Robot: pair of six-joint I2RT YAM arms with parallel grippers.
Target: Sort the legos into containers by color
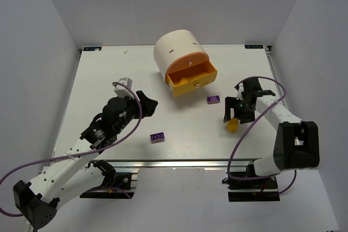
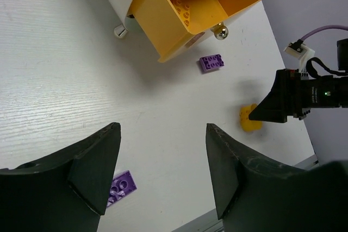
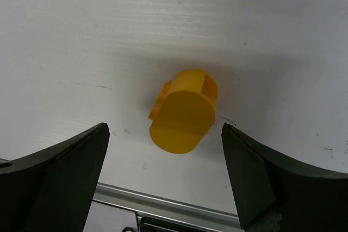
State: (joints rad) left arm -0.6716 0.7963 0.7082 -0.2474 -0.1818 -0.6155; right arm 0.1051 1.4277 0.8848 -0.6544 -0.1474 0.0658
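While the yellow lego (image 3: 184, 113) lies on its side on the table (image 1: 109, 80), to the right of the open yellow-orange drawer (image 1: 191, 79) and nearer the arm bases, the right gripper (image 1: 236, 115) hangs over it with jaws spread wide. One finger stands on either flank and neither touches. The piece is probably light, rigid plastic, and its smooth, rounded back could roll or squirt out of a pinch. The flatter faces, one bearing studs, look the safer hold. The left gripper (image 2: 163, 153), left of the drawer, is parted and empty. One purple brick (image 1: 213, 99) lies just before the drawer's front, near its knob (image 2: 220, 31), on the likely path from lego to drawer. A second purple brick (image 1: 158, 137) lies well apart from the drawer, toward the near edge. A yellow brick rests inside the drawer, which juts from the cream cabinet (image 1: 176, 50).
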